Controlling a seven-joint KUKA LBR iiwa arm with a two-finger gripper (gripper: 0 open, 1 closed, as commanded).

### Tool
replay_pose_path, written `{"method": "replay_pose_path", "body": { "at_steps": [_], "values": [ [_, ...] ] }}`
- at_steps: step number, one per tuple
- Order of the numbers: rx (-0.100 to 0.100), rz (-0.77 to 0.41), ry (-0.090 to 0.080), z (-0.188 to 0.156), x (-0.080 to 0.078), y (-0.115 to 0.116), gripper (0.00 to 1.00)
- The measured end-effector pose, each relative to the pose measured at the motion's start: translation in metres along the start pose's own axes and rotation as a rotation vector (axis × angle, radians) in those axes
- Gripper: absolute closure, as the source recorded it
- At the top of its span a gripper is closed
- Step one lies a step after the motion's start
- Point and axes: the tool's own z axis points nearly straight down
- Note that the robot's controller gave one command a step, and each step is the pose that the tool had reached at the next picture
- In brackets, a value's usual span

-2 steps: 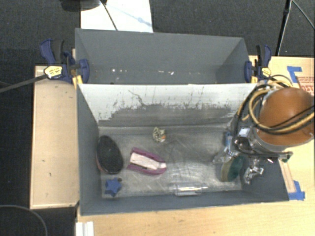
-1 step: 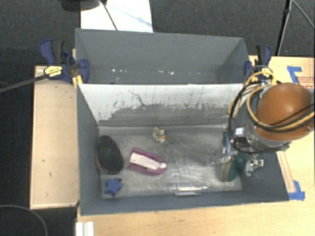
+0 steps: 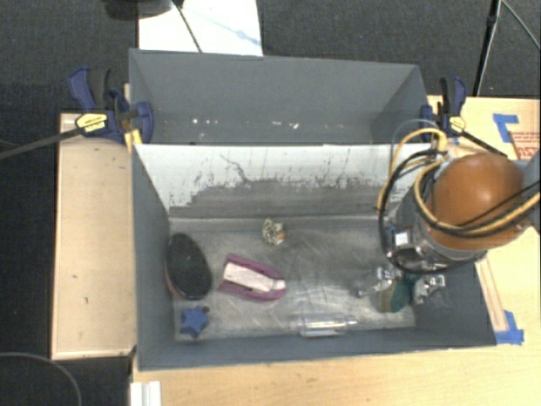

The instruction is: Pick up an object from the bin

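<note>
Grey metal bin (image 3: 279,100): floor scuffed, contents sparse.

Arm (image 3: 439,235): enters from the right, with a rounded orange cover (image 3: 473,194) and looped cables at the wrist.

Hand (image 3: 397,290): low over the bin's right front area. Whether it is released or clenched cannot be told.

Small dark green thing (image 3: 396,298): at the hand, on the right front floor.

Black oval brush (image 3: 188,266): left side.

Pink-and-white object (image 3: 252,279): just beside the brush.

Clear plastic piece (image 3: 323,324): front centre.

Blue piece (image 3: 195,320): front left corner.

Pale crumpled scrap (image 3: 272,232): centre rear.
</note>
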Motion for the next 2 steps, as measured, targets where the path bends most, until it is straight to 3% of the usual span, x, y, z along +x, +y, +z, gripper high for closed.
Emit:
{"method": "replay_pose_path", "body": {
  "at_steps": [1,2],
  "values": [
    [0.004,-0.104,0.009,-0.0007,-0.0180,0.0089,0.00],
    [0.004,-0.104,0.002,-0.0012,-0.0222,0.0093,1.00]
  ]
}}
